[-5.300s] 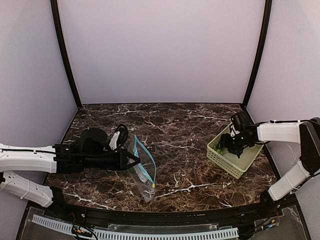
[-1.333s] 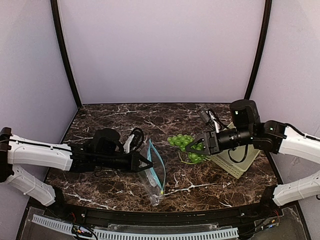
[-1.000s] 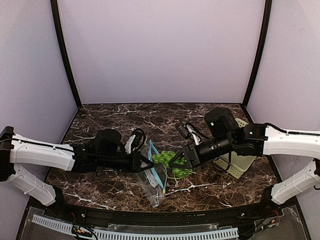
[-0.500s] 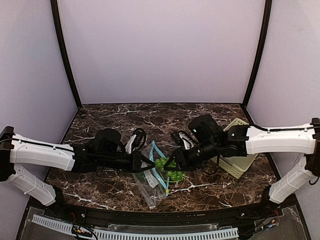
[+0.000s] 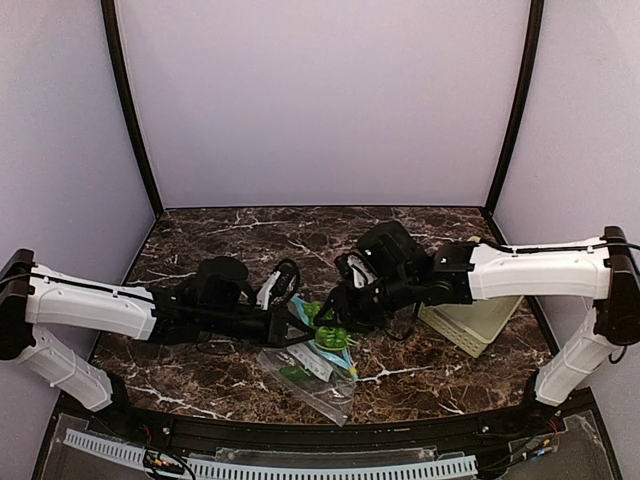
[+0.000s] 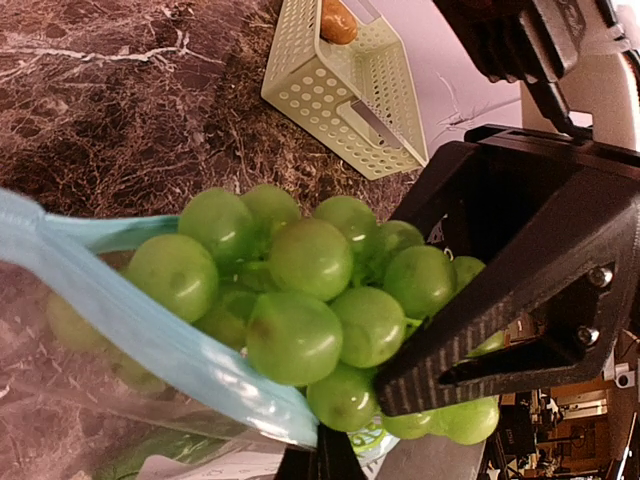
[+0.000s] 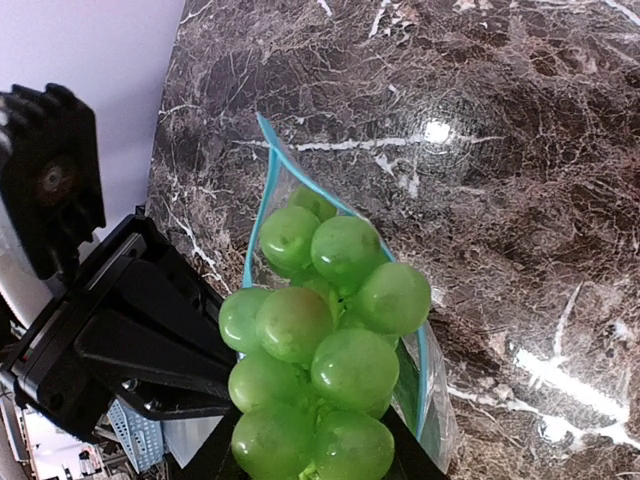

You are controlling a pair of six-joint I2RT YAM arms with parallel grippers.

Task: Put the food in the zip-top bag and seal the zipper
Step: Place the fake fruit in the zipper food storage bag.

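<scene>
Right jaws grip grapes; marble, lilac walls.

No word, number or brand can be read in any of the views. The one thing that looks made for print is the small white label on the clear bag, and whatever stands on it is too small and blurred to make out
</scene>
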